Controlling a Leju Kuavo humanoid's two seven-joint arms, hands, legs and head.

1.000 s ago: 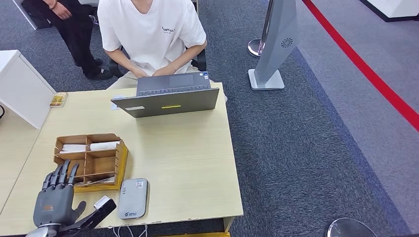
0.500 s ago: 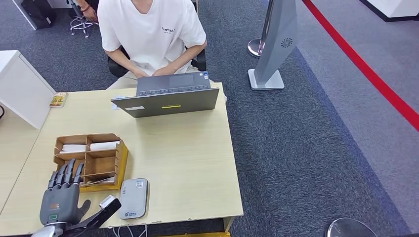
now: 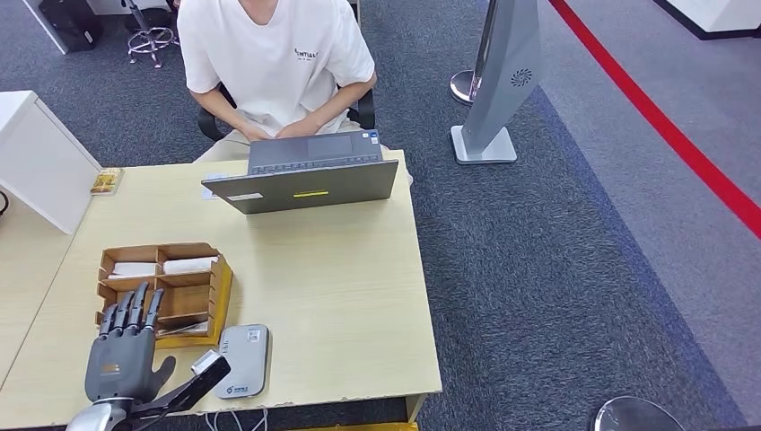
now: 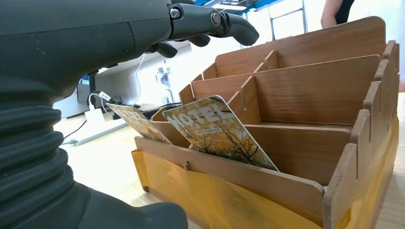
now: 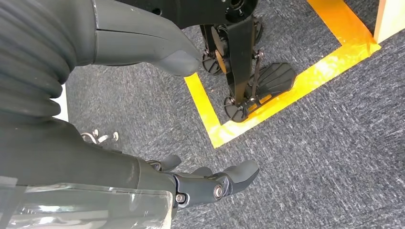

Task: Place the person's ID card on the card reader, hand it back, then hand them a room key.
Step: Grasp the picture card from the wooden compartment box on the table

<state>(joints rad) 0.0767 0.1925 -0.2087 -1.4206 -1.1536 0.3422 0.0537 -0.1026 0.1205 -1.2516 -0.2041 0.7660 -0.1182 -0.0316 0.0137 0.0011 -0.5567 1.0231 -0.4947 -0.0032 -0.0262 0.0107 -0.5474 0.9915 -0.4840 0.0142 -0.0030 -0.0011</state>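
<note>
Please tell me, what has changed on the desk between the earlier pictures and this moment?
The left robot hand has moved forward and a little to the right, nearer the wooden card organizer, fingers spread, holding nothing. A bystander behind the desk has left. Card reader, laptop and seated person stayed put.

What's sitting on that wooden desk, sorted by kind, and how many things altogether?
Laptop: 1
Wooden card organizer: 1
Grey card reader: 1
Hotel key cards in the organizer's nearest row, seen from the left wrist: 2
Small yellow card at the desk's far left edge: 1
Pale card by the laptop's left edge: 1
Total: at least 7
</note>
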